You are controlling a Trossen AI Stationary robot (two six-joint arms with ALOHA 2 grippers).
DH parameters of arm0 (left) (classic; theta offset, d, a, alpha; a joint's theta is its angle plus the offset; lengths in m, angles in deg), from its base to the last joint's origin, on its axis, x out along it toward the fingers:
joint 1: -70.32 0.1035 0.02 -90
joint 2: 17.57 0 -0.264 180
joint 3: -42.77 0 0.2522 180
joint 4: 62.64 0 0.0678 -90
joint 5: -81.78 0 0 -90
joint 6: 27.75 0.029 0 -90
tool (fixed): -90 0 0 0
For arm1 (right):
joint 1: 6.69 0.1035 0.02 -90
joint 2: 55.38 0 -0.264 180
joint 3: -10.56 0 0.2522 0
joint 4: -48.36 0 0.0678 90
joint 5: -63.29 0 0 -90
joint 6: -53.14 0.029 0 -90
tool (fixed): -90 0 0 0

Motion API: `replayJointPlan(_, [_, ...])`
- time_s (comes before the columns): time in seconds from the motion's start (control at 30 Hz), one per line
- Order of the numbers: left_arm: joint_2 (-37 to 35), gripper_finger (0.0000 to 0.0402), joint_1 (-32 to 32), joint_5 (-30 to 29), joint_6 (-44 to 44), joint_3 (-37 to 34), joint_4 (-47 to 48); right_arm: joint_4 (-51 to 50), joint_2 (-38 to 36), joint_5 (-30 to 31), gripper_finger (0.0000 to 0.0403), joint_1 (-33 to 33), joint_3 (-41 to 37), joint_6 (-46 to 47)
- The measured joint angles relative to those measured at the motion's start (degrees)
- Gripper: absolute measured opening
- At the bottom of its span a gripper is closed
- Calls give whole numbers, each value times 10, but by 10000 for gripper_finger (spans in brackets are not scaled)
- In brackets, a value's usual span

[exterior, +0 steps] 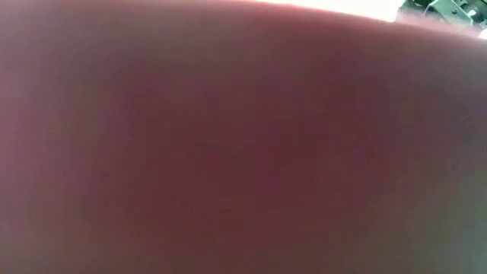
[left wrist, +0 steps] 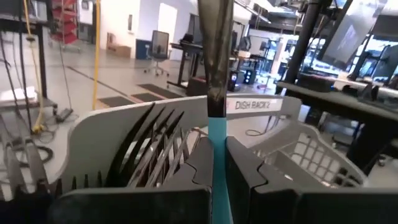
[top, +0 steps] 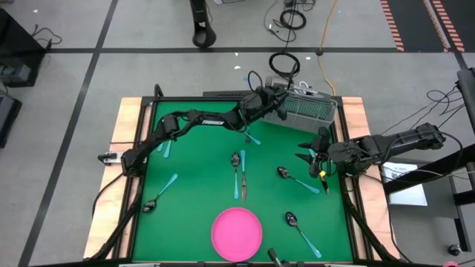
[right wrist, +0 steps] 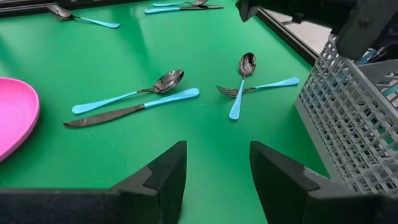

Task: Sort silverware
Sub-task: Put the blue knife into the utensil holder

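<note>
While I watch remotely:
Writing: "DISH RACK 2" on the basket (left wrist: pixel 261 104).
Left gripper (left wrist: pixel 219 163): clamps a utensil (left wrist: pixel 216 56).
Right gripper (right wrist: pixel 217 163): gapes, empty.
Surface: green mat (right wrist: pixel 186 56).

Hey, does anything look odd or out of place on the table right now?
Yes: the grey wire-mesh basket sits askew at the green mat's far edge, and a fork crosses a blue-handled spoon. The low view is blocked.

Seen from directly overhead, the whole green desk (top: pixel 200 156); the low camera is blocked by a close pink blur. Both wrist cameras look forward, sharing the mesh basket (right wrist: pixel 354 118) with the overhead.
</note>
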Motion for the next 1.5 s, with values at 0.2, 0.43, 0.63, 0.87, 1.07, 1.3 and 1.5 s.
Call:
replayJointPlan(0.2, [0, 44, -13, 5, 56, 0, 5, 0, 0, 0, 164, 0, 0, 0])
replayJointPlan(0.43, [0, 98, -15, 6, 56, 0, 1, 0, 0, 0, 164, 0, 0, 6])
replayJointPlan(0.63, [1, 108, -15, 6, 56, 0, 1, 0, 0, 0, 164, 0, 0, 10])
replayJointPlan(0.87, [0, 109, -17, 6, 56, -1, 1, 0, 0, -6, 164, 0, 0, 11])
replayJointPlan(1.07, [0, 109, -21, 17, 56, -1, -6, 0, 0, -15, 164, 0, 0, 15])
replayJointPlan(1.3, [-53, 109, -39, 91, 92, -1, 92, -7, 0, -16, 164, 0, 0, 15])
replayJointPlan(1.5, [-141, 109, -80, 127, 236, -1, 381, -27, 0, -19, 164, 0, 0, 30])
